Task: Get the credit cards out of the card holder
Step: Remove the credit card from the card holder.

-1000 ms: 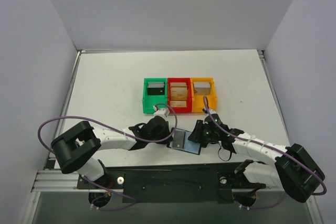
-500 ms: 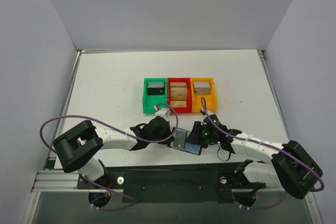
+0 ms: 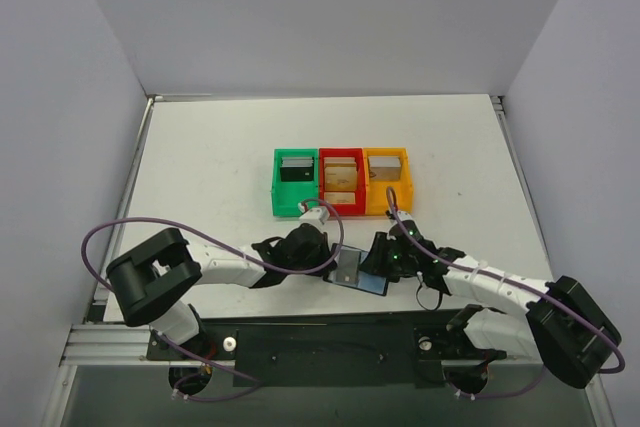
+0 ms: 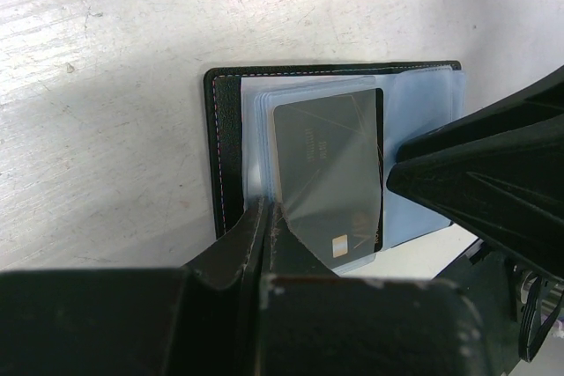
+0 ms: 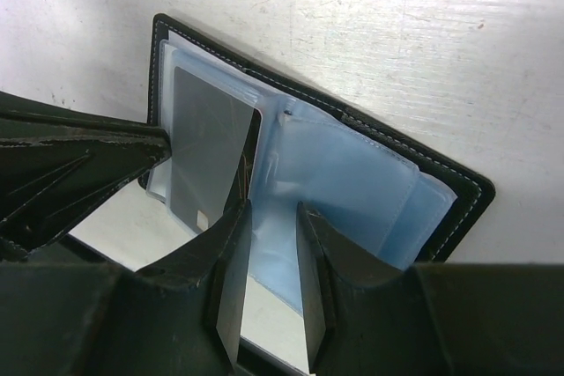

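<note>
The card holder (image 3: 372, 280) lies open on the table between my two grippers, with a black edge (image 4: 216, 129) and pale blue sleeves (image 5: 352, 182). A grey credit card (image 4: 326, 165) with a small chip lies in the left sleeve; it also shows in the right wrist view (image 5: 207, 138). My left gripper (image 3: 328, 262) (image 4: 267, 209) is shut at the card's left edge. My right gripper (image 3: 376, 262) (image 5: 269, 217) is open by a narrow gap, its fingers over the right blue sleeve.
A green bin (image 3: 277, 187), a red bin (image 3: 341, 152) and an orange bin (image 3: 407, 187) stand in a row just behind the holder, each with cards inside. The arms' base rail (image 3: 330, 347) runs along the near table edge.
Almost nothing: both arms shifted only slightly, and the holder stays between the grippers.
</note>
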Tool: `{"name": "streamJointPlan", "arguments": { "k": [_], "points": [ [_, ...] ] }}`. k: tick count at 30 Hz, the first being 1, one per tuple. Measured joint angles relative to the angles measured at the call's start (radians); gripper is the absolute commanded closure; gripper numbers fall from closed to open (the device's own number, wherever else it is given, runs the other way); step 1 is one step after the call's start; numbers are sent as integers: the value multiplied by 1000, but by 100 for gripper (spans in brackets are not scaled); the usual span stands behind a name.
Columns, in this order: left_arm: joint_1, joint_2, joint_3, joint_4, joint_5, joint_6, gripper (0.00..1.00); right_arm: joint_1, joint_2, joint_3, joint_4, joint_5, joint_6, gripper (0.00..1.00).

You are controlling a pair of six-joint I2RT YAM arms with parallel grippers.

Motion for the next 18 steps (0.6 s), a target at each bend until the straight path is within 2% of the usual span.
{"name": "streamJointPlan", "arguments": {
  "k": [7,18],
  "points": [
    [-5,14,5,16,3,-8,100,-8,-87,-47,-3,-13,6,66],
    [-11,27,15,24,3,-11,100,-35,-110,-87,102,-112,64,65]
  ]
}}
